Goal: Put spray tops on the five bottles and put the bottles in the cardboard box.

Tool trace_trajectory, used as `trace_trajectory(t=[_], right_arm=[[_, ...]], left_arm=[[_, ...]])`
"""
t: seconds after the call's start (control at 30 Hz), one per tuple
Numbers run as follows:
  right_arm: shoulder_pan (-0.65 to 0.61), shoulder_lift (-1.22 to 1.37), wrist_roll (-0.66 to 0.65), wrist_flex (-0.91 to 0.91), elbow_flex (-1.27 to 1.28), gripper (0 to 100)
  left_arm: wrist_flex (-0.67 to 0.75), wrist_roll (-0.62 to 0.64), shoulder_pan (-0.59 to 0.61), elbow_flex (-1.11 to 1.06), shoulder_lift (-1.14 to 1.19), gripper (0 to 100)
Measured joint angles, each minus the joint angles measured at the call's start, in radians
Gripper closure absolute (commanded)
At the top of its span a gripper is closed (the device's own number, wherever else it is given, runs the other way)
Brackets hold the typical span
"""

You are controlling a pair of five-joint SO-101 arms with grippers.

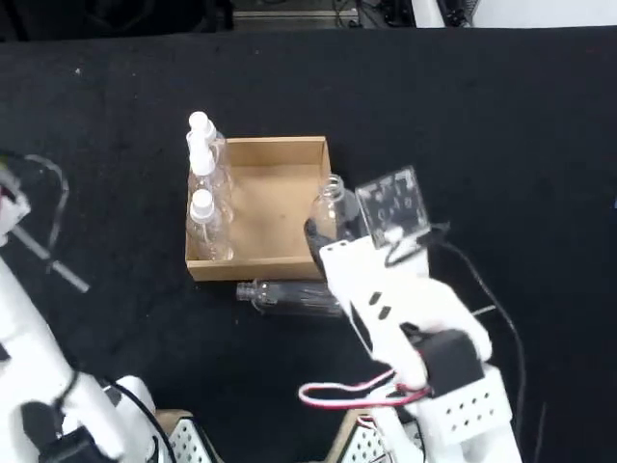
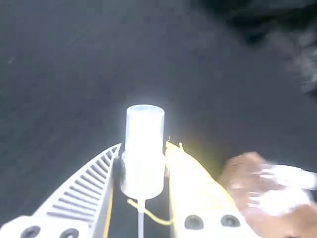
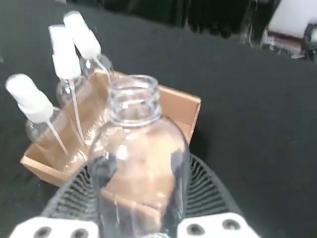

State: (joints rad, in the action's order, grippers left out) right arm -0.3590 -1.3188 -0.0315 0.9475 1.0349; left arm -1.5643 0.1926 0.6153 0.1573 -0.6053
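Note:
A cardboard box (image 1: 280,144) stands mid-table with three clear bottles (image 1: 207,198) wearing white spray tops along its left wall. My right gripper (image 1: 328,233) is shut on an uncapped clear bottle (image 1: 332,196), held upright at the box's right wall. From the right wrist view that bottle (image 3: 141,158) has an open neck and sits between the fingers of the gripper (image 3: 143,171), with the box (image 3: 184,106) and capped bottles (image 3: 64,62) behind. Another capless bottle (image 1: 289,297) lies on its side before the box. My left gripper (image 2: 143,148) is shut on a white spray top (image 2: 144,126) above the black cloth.
The left arm's white body (image 1: 39,386) stands at the front left corner. A grey strip and cable (image 1: 56,260) on the left arm are above the cloth to the left. A red and white cable (image 1: 347,392) loops by the right arm's base. Black cloth lies open behind and right of the box.

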Motion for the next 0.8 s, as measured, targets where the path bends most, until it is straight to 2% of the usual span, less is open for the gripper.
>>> trace_trajectory(t=[0.2, 0.33, 0.63, 0.8], right_arm=[[-0.017, -0.089, 0.003, -0.043, 0.095, 98.8], [-0.035, -0.107, 0.005, -0.043, 0.104, 98.8], [-0.075, -0.114, 0.005, -0.098, 0.157, 98.8], [-0.075, -0.114, 0.005, -0.121, 0.181, 98.8]], left_arm=[[0.003, 0.095, -0.258, 0.262, -0.015, 97], [0.114, 0.1, -0.496, 0.336, -0.014, 97], [0.387, 0.103, -0.876, 0.301, 0.002, 97], [0.509, 0.103, -0.977, 0.112, 0.006, 97]])
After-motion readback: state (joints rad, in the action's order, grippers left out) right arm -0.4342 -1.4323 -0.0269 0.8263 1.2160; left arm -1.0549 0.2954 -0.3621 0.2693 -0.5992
